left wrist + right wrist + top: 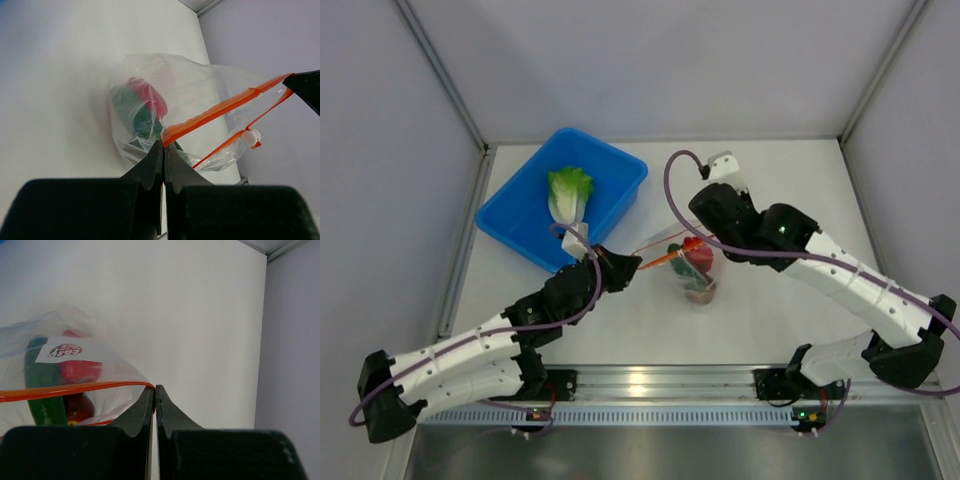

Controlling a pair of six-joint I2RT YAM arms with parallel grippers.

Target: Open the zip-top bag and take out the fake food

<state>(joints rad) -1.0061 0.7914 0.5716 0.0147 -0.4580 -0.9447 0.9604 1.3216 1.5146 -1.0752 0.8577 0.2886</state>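
Zip-top bag (692,272) is strung between the two arms near the middle of the counter (790,180), just right of the blue bin (615,170), where a lettuce head (569,192) already lies. From where I stand the bag looks light, limp and crinkly. Its slick clear film would likely slip out of a pinch anywhere but the mouth. The orange zipper strip (215,112) looks like the one stiff part, so that's where I'd want it held.

Both arms do just that. The left hand (163,149) has its fingers pressed together on the near end of one lip of the strip. The right hand (155,390) is pinched tight on the strip's far end. The bag hangs between them, its pouch sagging below both (whether its bottom touches the counter I can't tell). In the left wrist view the two lips stand apart, so the mouth looks at least partly open.

Bunched low inside are a red pepper (150,97) and a cucumber (42,400). I'd guess that loose weight will swing the film about if the hands tug hard. A small white slider (250,136) sits on the other lip.
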